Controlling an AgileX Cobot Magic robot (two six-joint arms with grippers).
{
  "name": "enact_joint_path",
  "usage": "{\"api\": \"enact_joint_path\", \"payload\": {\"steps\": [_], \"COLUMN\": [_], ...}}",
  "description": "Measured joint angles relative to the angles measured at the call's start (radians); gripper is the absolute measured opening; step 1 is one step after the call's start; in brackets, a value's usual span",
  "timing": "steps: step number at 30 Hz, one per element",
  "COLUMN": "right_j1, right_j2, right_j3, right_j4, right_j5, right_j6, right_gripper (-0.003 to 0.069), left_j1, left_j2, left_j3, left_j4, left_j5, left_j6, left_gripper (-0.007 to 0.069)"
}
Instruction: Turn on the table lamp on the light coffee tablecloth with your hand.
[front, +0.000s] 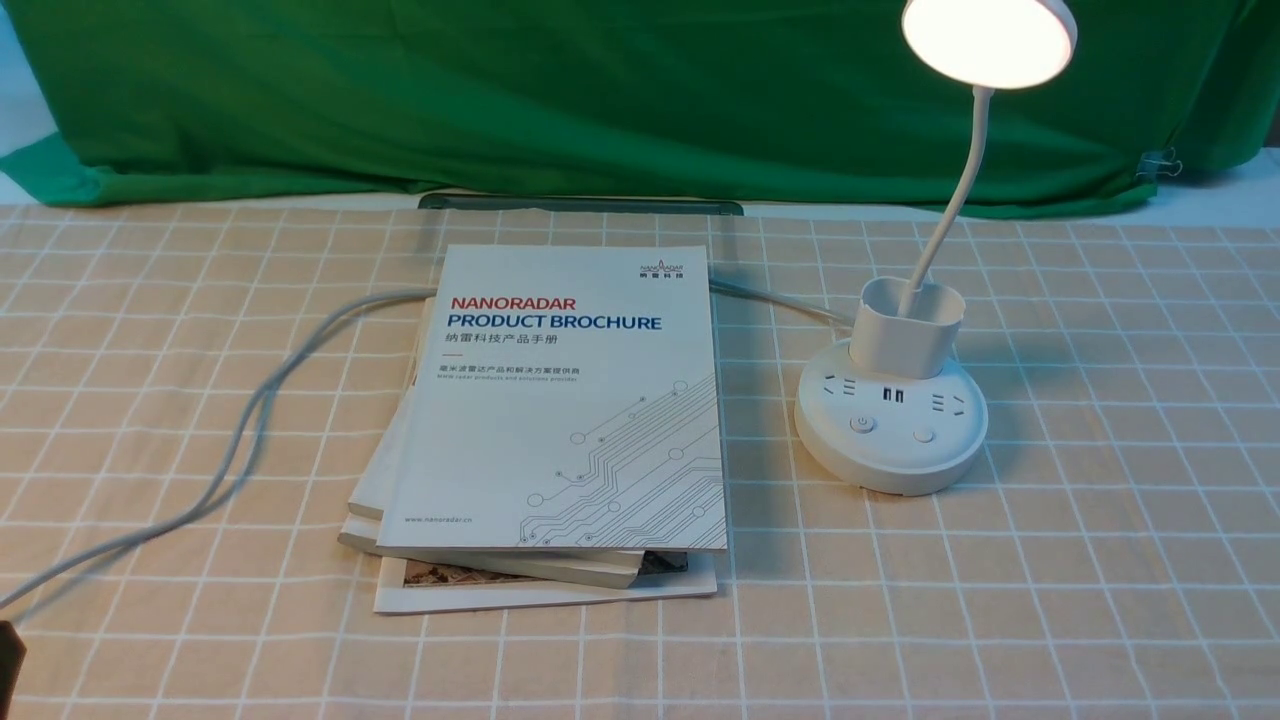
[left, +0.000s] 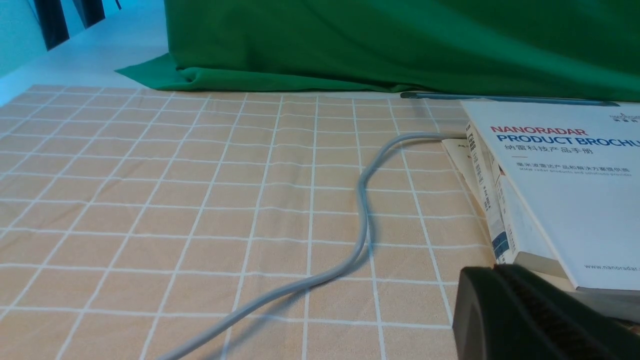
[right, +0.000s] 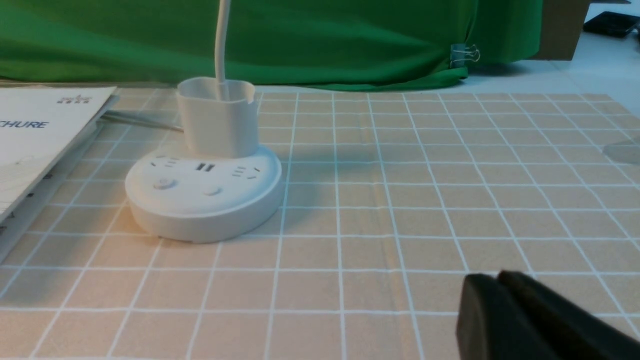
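The white table lamp (front: 890, 425) stands on the light coffee tablecloth (front: 1100, 560) at the right, and its disc head (front: 988, 38) glows bright. Two buttons (front: 862, 424) sit on the front of its round base. In the right wrist view the lamp's base (right: 202, 200) lies well away from my right gripper (right: 497, 276), whose black jaws are pressed together and hold nothing. My left gripper (left: 492, 270) is shut and empty, low over the cloth beside the books. Only a dark corner of the left hand (front: 8, 660) shows in the front view; the right hand is out of that view.
A stack of brochures (front: 565, 400) lies mid-table, left of the lamp. A grey cable (front: 250, 420) runs from under it toward the near left edge. A green cloth backdrop (front: 600, 90) closes the far side, with a binder clip (front: 1158, 165) at its right.
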Motion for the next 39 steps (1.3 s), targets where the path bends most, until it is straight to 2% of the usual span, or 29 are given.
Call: {"api": "enact_joint_path", "payload": {"steps": [39], "right_j1": [0.000], "right_j2": [0.000], "right_j3": [0.000], "right_j4": [0.000], "right_j5": [0.000], "right_j6": [0.000], "right_gripper": [0.0193], "left_j1": [0.000], "left_j2": [0.000], "left_j3": [0.000], "left_j4": [0.000], "left_j5": [0.000], "left_j6": [0.000], "left_gripper": [0.0021]}}
